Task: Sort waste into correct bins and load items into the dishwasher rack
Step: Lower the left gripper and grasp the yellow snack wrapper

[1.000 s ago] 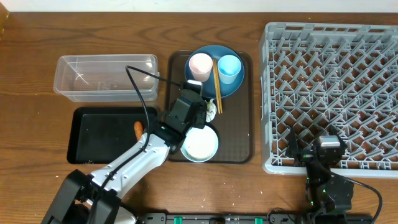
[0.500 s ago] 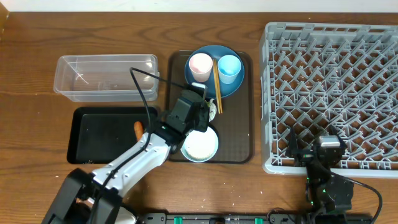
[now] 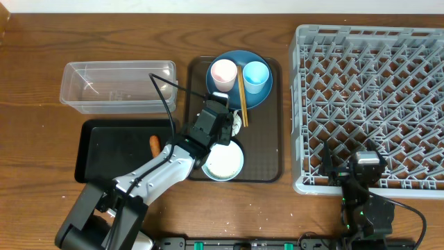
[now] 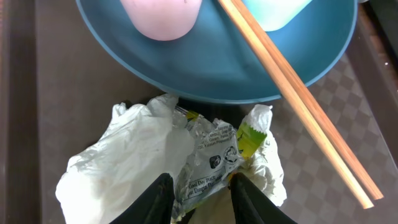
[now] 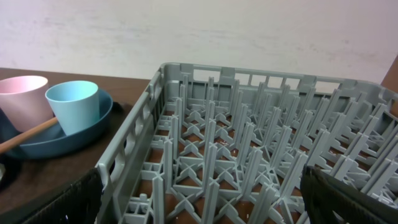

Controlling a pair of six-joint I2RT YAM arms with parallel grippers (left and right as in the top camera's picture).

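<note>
Left gripper (image 4: 200, 196) is down on the paper wrapper (image 4: 186, 162). Its fingers (image 4: 158, 199) are drawn in narrow, one on each side of the crinkled printed fold, and both look to be touching it, so it's pinched between them. The wrapper sits mid-way along the brown serving tray (image 3: 267, 139), just off the near rim of the dark-blue plate (image 4: 236, 68) and not on it. The plate fills the tray's far end and carries the pink cup (image 3: 223, 71), the light-blue cup (image 3: 255, 74) and the wooden chopsticks (image 3: 243, 97), whose tips run past the plate rim beside the wrapper. The light-blue bowl (image 3: 223, 161) is at the tray's near edge, partly under the left arm. Right gripper (image 5: 205, 196) has its fingers spread wide with nothing held, and it hangs at the near edge of the dishwasher rack (image 3: 374, 97), which takes the desk's (image 3: 41, 42) right side. The carrot piece (image 3: 154, 144) lies at the right end of the black tray (image 3: 111, 149), near the desk's front edge. The clear tub (image 3: 118, 87) is just behind that tray. Versus a second ago, the left fingers have closed in from a wider gap onto the wrapper, and the arm and its cable have shifted slightly. The wrapper, dishes, carrot and right arm haven't moved.
</note>
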